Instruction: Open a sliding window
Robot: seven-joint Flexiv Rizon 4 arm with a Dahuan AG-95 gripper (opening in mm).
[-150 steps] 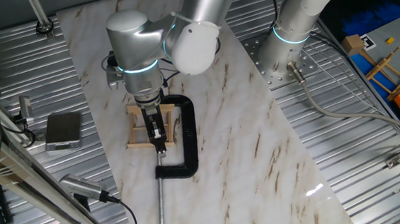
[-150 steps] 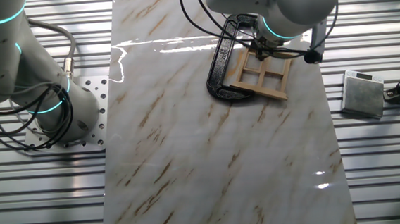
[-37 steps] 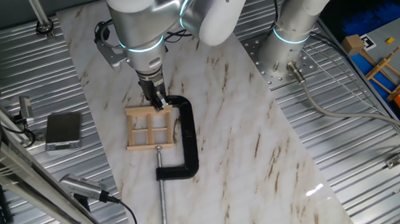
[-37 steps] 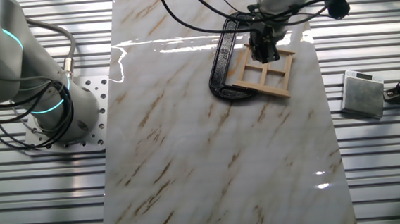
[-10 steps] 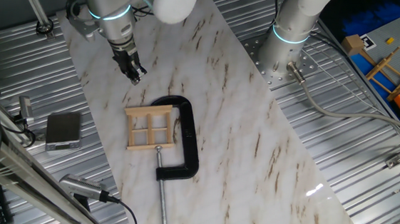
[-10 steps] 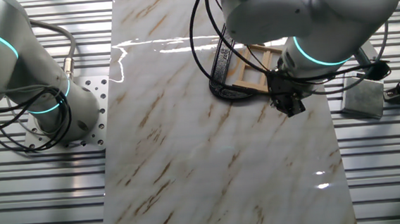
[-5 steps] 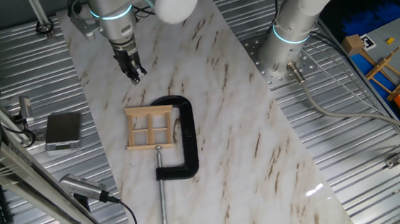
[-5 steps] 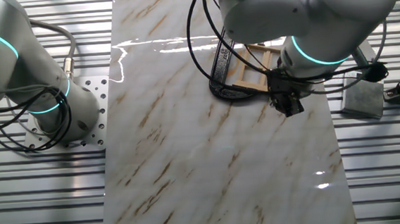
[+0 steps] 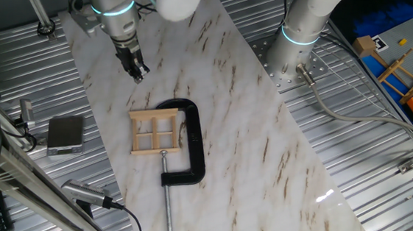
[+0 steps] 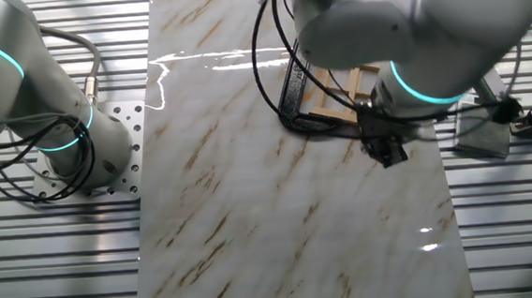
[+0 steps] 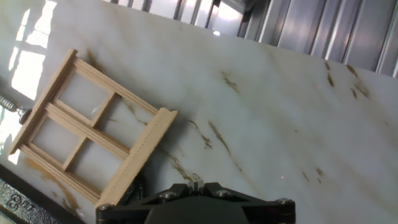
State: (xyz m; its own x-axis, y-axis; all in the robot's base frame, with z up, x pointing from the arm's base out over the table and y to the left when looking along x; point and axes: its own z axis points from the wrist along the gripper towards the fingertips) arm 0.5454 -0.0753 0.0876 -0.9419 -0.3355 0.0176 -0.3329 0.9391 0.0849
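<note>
The sliding window (image 9: 155,131) is a small pale wooden frame with cross-bar panes. It lies flat on the marble slab, held at one edge by a black C-clamp (image 9: 193,140). My gripper (image 9: 137,73) hangs above the slab, well clear of the window on its far side, fingers together and empty. In the other fixed view the arm hides part of the window (image 10: 337,92), and the gripper (image 10: 390,150) is beside it. The hand view shows the window (image 11: 87,130) at the left and my closed fingertips (image 11: 196,184) at the bottom edge.
A grey box (image 9: 65,132) sits on the ribbed metal left of the slab. A second arm's base (image 9: 301,34) stands at the back right. A wooden rack with yellow rails (image 9: 405,72) is at the far right. The clamp's screw rod (image 9: 167,208) points to the front.
My gripper was down at the window, then lifted off and moved away across the slab. Over the last second it has only drifted slightly. The window and clamp have not moved.
</note>
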